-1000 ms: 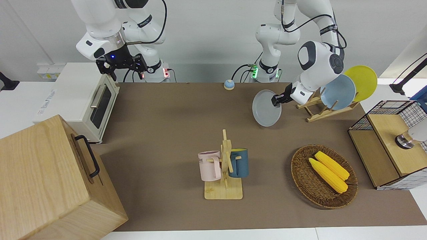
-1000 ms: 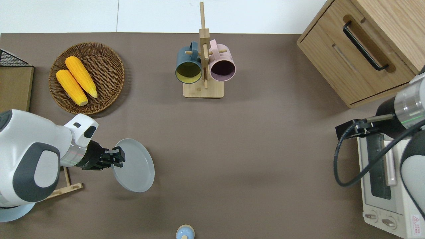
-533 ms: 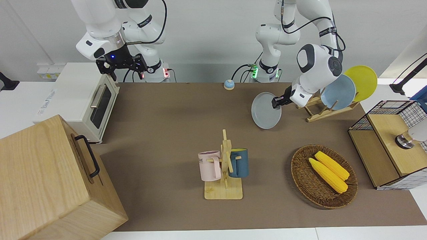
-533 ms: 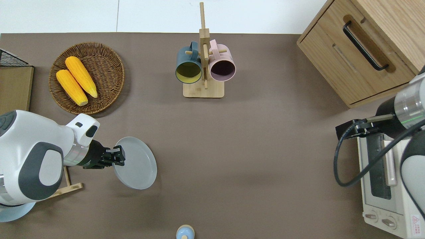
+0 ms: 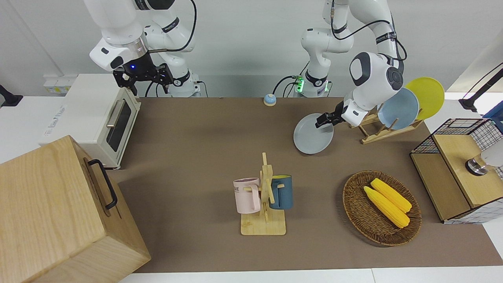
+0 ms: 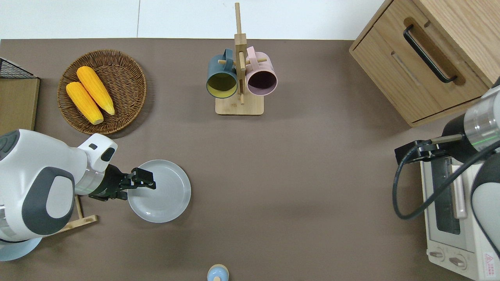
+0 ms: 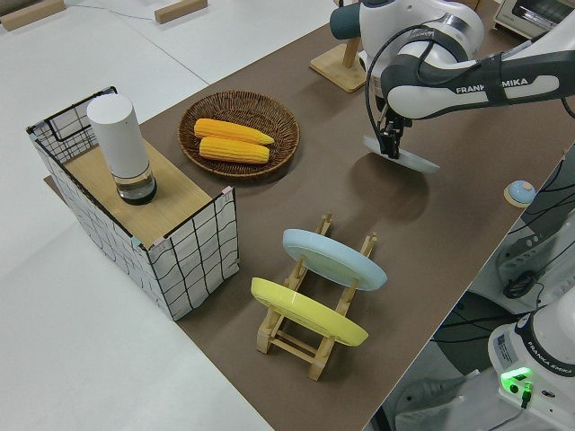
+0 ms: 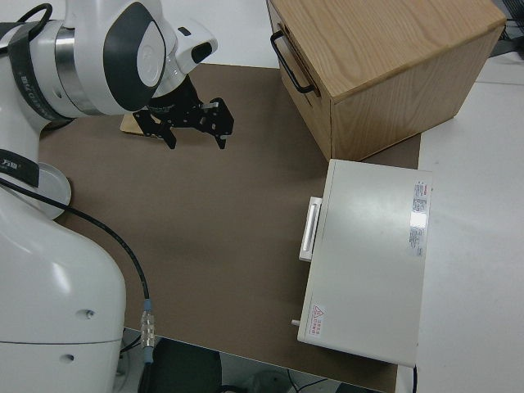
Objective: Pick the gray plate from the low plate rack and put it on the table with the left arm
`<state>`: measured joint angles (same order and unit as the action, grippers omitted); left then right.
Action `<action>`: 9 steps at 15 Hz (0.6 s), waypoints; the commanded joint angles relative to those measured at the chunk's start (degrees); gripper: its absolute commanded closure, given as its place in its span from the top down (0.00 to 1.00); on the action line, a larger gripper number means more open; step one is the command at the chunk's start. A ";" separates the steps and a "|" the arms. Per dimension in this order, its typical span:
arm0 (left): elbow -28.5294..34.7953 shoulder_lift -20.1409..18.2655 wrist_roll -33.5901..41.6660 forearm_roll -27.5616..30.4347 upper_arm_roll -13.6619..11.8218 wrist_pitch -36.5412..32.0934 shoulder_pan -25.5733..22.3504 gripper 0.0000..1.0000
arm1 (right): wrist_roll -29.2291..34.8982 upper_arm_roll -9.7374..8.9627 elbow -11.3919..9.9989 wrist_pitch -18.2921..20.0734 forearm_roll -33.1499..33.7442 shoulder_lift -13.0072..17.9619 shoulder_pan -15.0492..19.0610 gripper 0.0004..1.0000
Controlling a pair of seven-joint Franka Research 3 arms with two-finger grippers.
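Observation:
The gray plate (image 5: 312, 140) (image 6: 166, 195) (image 7: 411, 162) lies almost flat, low over the table (image 5: 196, 137) (image 6: 293, 175). It sits beside the low plate rack (image 5: 376, 133) (image 6: 80, 218) (image 7: 316, 346), toward the table's middle. I cannot tell whether it touches the mat. My left gripper (image 5: 320, 123) (image 6: 146, 183) (image 7: 388, 148) is opening at the plate's rim at the rack side. The right arm is parked, and its gripper (image 5: 143, 76) (image 8: 193, 124) is open and empty.
A light-blue plate (image 5: 401, 108) and a yellow plate (image 5: 426, 96) stand in the rack. A mug stand (image 5: 264, 200) and a wicker basket (image 5: 349, 196) with two corn cobs lie farther from the robots. A small blue bell (image 5: 269, 99) sits near the arm bases. A toaster oven (image 5: 94, 114) and a wooden cabinet (image 5: 51, 212) fill the right arm's end.
The left gripper has turned the gray plate from steeply tilted to almost flat. The right arm has not moved.

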<state>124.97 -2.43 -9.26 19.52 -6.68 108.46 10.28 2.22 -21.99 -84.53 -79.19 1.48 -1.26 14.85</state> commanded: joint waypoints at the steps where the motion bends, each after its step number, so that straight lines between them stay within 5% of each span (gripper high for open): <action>1: 0.97 -0.90 0.56 -0.18 -0.44 0.97 0.62 0.98 | 0.68 -1.13 0.33 0.70 0.37 0.12 1.32 0.98; 9: -8.76 -2.75 0.39 -15.46 -0.62 -5.52 -0.08 0.99 | 0.68 -1.21 0.33 0.62 0.37 0.12 1.32 0.98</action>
<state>121.64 -4.33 -9.11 9.41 -6.92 107.06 10.22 2.22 -21.99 -84.53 -79.19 1.48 -1.26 14.85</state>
